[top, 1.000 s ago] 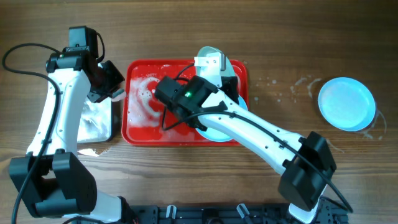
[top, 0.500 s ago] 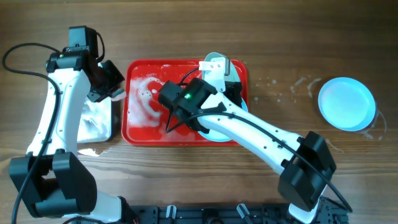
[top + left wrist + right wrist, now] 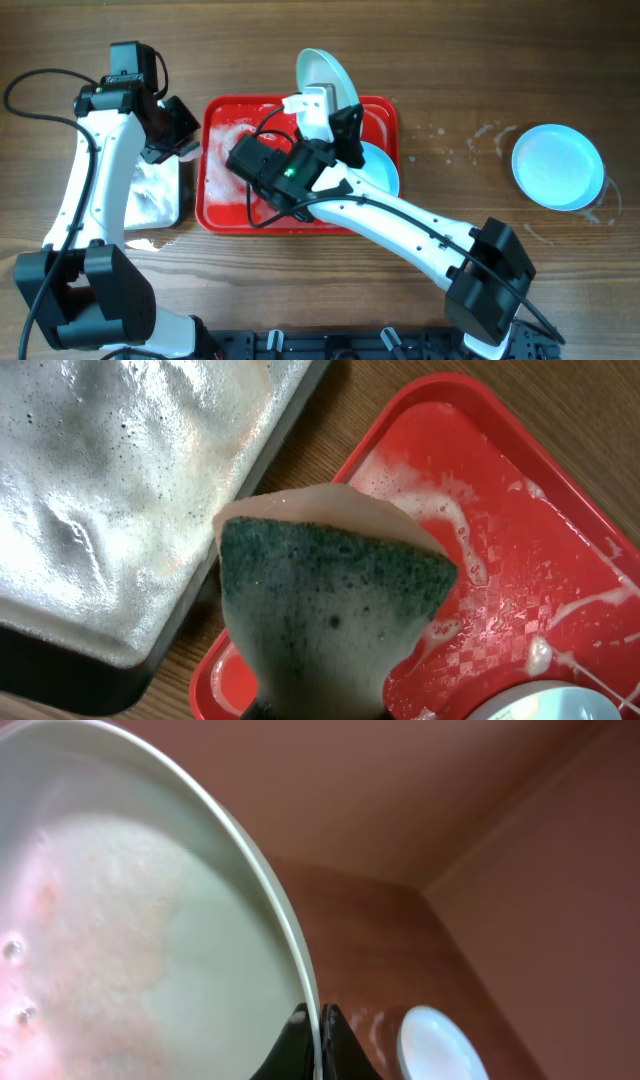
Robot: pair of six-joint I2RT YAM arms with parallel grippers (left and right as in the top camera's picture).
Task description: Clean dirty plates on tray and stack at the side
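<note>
1. My right gripper (image 3: pixel 318 108) has swung the plate (image 3: pixel 322 72) up and to the left since a second ago. It now stands on edge above the tray's (image 3: pixel 228 208) far edge.
2. My fingers pinch its rim. Its face looks sudsy, so cleaning seems unfinished.
3. My left gripper (image 3: pixel 178 138), unmoved, squeezes the sponge (image 3: pixel 330 610) at the tray's left edge.
4. A second plate (image 3: pixel 385 170) lies at the tray's right end, and a third plate (image 3: pixel 557 166) sits near the table's right edge.

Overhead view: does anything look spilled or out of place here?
Yes. White foam is smeared over the red tray, and wet streaks mark the table beside the plate set apart at the right. One soapy plate stands tilted on edge, pinched at its rim by the right gripper.
</note>
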